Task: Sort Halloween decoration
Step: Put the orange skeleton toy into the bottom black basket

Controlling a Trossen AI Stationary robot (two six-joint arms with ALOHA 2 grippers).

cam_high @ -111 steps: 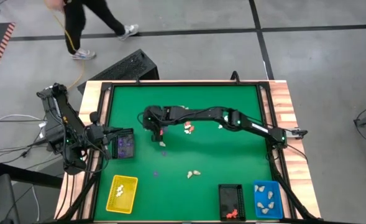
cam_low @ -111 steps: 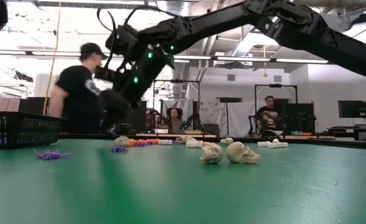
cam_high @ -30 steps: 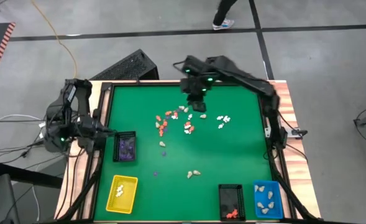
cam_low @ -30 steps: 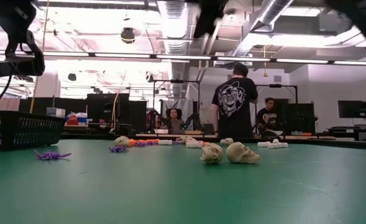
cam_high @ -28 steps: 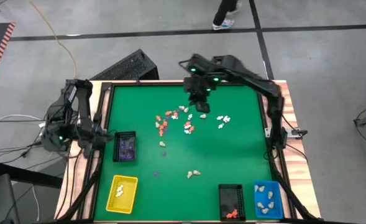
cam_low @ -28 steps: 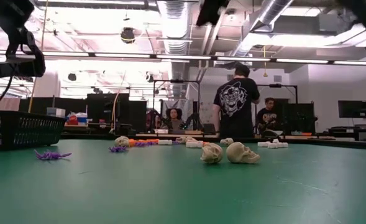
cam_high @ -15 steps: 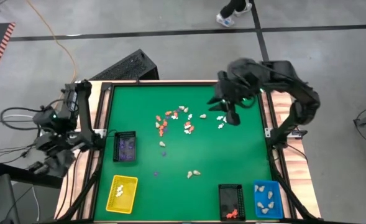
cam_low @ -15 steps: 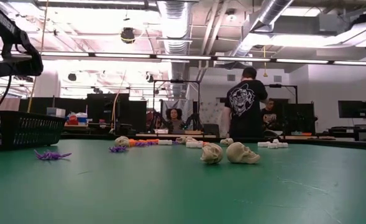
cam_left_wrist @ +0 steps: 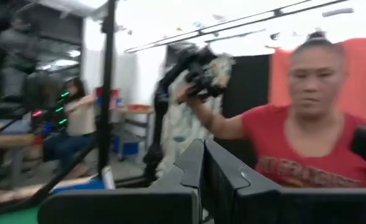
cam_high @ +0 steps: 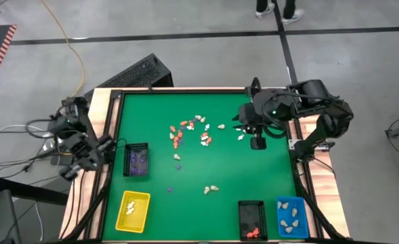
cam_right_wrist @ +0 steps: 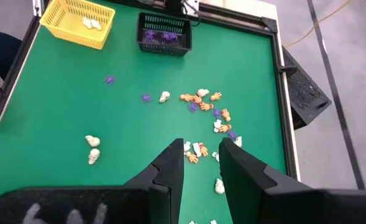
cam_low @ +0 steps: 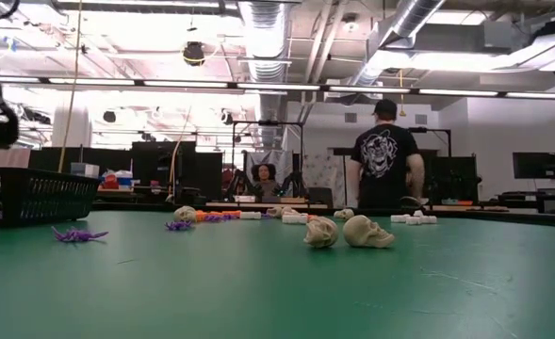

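- Skulls (cam_low: pixel 343 231): two, nearest the low camera, touching; we judged a pinch on one could roll its neighbour.
- Figurines (cam_high: pixel 199 130): clustered mid-table; crowding risked a double pick.
- Right gripper (cam_high: pixel 257 143): above them, fingers parted, holding nothing.
- Left gripper (cam_left_wrist: pixel 202 168): off-table, closed, empty.

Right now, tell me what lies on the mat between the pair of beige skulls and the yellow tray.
A purple piece: in the high view the stretch from the two beige skulls to the yellow tray is otherwise bare green mat.
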